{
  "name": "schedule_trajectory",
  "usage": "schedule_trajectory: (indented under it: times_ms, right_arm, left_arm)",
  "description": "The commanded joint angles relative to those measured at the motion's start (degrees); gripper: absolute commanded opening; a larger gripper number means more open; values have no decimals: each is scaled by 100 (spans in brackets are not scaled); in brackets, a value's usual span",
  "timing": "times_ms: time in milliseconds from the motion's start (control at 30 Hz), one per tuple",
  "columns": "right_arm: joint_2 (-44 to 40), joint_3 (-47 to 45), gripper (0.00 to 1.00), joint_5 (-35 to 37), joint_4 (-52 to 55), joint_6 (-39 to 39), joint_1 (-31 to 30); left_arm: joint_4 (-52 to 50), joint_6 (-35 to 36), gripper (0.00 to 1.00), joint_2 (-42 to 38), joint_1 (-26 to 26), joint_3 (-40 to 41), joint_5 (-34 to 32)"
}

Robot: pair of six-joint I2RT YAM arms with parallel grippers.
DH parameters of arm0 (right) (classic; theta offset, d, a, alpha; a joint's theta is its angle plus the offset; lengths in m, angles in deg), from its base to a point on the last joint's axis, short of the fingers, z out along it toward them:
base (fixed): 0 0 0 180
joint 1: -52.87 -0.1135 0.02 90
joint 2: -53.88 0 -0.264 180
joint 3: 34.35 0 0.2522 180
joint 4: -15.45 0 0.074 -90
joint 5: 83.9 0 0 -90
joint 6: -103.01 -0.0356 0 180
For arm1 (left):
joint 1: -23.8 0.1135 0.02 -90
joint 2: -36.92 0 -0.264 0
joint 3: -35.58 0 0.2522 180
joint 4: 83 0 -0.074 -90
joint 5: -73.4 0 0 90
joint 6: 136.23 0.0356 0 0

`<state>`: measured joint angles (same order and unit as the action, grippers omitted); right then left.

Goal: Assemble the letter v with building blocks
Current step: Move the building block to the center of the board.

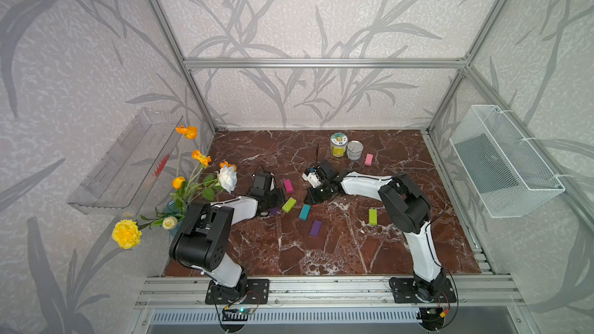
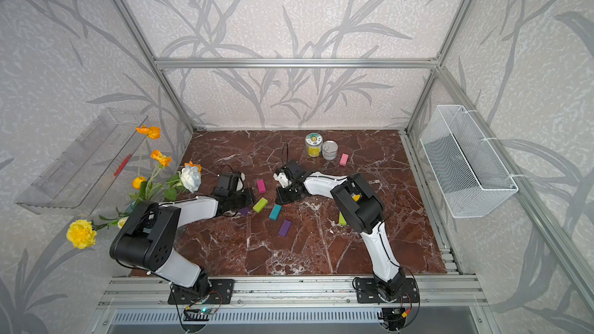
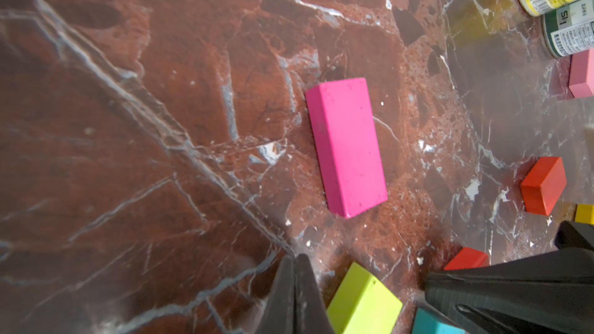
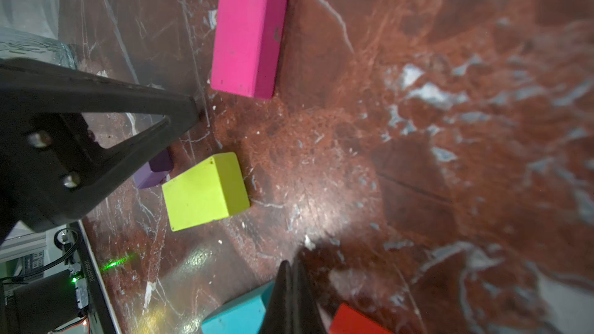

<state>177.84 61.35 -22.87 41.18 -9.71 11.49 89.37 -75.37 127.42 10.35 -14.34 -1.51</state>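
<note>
Your left claw sits closest to its camera. Its two fingers are pressed tight together and hold nothing. Just ahead of its tip, the magenta block lies flat on the red marble tabletop. A lime green block lies just beside the tip without touching it. A small purple block is tucked in close by the left claw, just beside that lime green block.

Your right claw is squeezed shut too, with nothing in it. The two claws are near each other but apart, and the lime green block lies between them. A teal block lies right beside the right claw on one side, and a red block on the other. A red cube and the edge of a yellow block are also near the right claw.

A long purple block and a second lime green block lie well apart from both claws. Far out past the right claw, a pink block lies near a silver can. The silver can stands just beside a yellow can.

All the blocks lie loose and scattered, so the letter v is not made yet.
</note>
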Motion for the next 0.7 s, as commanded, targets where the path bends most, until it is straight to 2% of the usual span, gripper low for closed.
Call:
schedule_trajectory:
  times_ms: [0, 400, 667]
  right_arm:
    - [-166, -132, 2, -252, -449, -149, -36]
    - [-464, -891, 1, -469, -861, -364, -171]
    - [-364, -879, 1, -452, -935, -470, -342]
  left_arm:
    - [-313, -12, 0, -73, -109, 160, 51]
    - [-653, -214, 0, -603, -375, 560, 38]
    - [-748, -216, 0, -893, -522, 787, 73]
